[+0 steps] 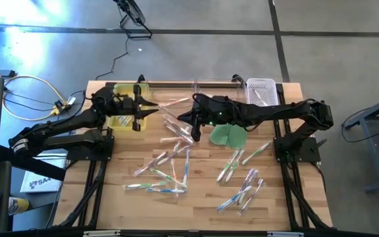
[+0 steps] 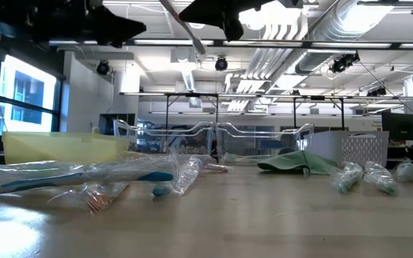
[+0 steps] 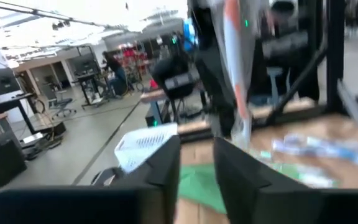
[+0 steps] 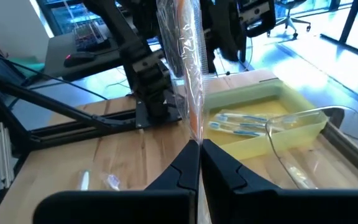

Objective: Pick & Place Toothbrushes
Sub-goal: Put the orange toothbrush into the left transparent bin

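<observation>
A wrapped toothbrush (image 4: 188, 68) with an orange part stands in the air between the two arms over the table's far middle; my right gripper (image 4: 198, 147) is shut on it. It also shows in the high view as the held toothbrush (image 1: 174, 103). My left gripper (image 3: 196, 168) is open at the brush's left, its fingers level and pointing at it, apart from it. Several more wrapped toothbrushes (image 1: 166, 168) lie loose on the wooden table (image 1: 110, 197), and a few toothbrushes (image 4: 241, 122) lie in the yellow bin (image 4: 291, 99). My right gripper pinches the toothbrush's wrapper at its lower end (image 4: 194, 134) between its two fingertips. The fingers come nearly level from the table's right. The brush (image 2: 183, 29) is lifted clear and slants up from the fingertips toward the left arm.
A flat green cloth (image 1: 227, 135) lies under the right arm. A white basket (image 1: 260, 92) and clear bins (image 2: 214, 140) stand along the far edge, and the yellow bin (image 1: 125, 108) sits below the left gripper. Another loose cluster of toothbrushes (image 1: 242, 187) lies near right.
</observation>
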Motion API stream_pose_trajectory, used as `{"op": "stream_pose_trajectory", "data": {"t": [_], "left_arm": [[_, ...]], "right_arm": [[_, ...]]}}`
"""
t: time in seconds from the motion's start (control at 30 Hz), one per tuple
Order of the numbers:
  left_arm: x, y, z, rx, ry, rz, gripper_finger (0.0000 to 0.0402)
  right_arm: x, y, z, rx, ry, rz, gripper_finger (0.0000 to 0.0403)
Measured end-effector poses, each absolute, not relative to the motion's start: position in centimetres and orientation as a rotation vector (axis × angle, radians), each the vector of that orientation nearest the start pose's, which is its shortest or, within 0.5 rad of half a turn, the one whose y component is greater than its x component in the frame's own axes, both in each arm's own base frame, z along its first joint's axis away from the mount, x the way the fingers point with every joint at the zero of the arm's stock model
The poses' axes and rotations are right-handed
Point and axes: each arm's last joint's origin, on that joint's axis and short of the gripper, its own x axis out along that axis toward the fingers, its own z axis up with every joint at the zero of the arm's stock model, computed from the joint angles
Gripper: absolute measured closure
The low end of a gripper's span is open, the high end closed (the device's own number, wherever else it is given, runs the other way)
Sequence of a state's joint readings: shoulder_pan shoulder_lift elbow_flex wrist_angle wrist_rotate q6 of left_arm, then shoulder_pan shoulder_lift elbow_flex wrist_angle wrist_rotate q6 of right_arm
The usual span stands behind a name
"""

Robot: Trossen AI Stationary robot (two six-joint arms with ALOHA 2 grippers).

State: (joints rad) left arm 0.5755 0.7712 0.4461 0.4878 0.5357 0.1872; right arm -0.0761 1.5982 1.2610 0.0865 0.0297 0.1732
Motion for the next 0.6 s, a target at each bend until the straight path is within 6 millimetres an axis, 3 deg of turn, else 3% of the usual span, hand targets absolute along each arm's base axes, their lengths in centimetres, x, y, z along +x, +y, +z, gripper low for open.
{"op": "stream_pose_trajectory", "data": {"t": [0.23,0.6], "left_arm": [[16.2,6.9,28.7,0.207,-0.21,-0.033,0.0216],[18.7,4.8,28.5,0.18,-0.282,0.007,0.0206]], "right_arm": [[37.1,-2.4,31.9,0.088,0.242,-0.188,0.0399],[37.2,-1.4,32.0,0.013,0.232,-0.184,0.0399]]}}
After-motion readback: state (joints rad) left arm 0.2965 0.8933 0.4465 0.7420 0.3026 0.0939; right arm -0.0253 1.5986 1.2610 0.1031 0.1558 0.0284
